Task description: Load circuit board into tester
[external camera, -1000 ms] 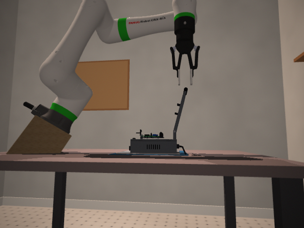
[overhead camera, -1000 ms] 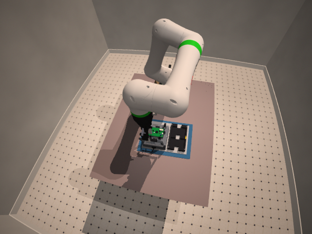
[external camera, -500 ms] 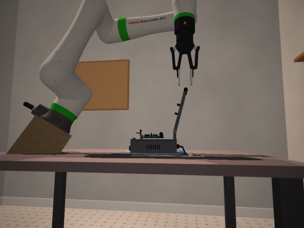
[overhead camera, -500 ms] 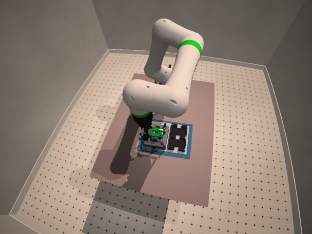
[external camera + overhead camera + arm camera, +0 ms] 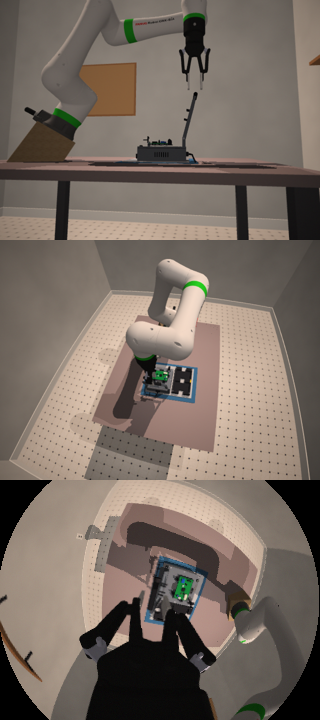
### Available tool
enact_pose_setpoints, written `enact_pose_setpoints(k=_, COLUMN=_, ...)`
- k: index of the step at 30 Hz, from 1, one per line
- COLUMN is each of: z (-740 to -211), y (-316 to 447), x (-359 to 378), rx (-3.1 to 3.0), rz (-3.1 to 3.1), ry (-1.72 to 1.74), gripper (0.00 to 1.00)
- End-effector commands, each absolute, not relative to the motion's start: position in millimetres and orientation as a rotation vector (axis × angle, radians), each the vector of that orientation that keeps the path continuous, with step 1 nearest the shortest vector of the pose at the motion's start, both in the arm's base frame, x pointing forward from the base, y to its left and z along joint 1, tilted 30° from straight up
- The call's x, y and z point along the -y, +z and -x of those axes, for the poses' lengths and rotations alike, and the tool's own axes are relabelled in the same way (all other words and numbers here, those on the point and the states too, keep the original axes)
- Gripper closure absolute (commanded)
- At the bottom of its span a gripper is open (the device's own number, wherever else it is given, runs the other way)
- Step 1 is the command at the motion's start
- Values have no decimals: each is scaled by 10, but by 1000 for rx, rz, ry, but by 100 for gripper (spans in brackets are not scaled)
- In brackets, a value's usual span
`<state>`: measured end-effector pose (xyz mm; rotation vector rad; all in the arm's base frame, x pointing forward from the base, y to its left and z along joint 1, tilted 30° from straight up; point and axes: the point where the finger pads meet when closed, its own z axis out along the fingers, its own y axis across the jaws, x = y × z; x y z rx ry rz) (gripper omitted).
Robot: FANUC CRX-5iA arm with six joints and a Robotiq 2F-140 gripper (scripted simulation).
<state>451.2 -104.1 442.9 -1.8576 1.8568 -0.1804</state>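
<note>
1. My fingers pointed straight down above the lid, which stood raised and leaned back, away from the latch side.
2. The handle was just below my tips, between them as seen from the side — near, yet not touching. It was seen end-on there, so its length seemed to run along the lid's free edge.
3. I was part open, with nothing held: two fingers standing apart, wider than the handle looked from that side. Mine was the only arm.
4. The board already lay in the tester, face up (whether both pins were through, I couldn't tell).
5. I judged the closing step was next: lower around the handle, swing it over, press down. Coming down off-line might have knocked it.
</note>
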Motion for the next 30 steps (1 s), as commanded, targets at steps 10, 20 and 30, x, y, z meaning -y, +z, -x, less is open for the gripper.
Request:
enact_pose_setpoints(k=10, z=-4512, y=4431, x=1043, rx=-1857, rz=1857, ry=-181, gripper=70)
enact_pose_setpoints(k=20, z=-4512, y=4431, x=1042, rx=-1857, rz=1857, ry=-181, gripper=70)
enact_pose_setpoints(k=30, z=-4525, y=4405, x=1035, rx=-1857, rz=1857, ry=-181, gripper=70)
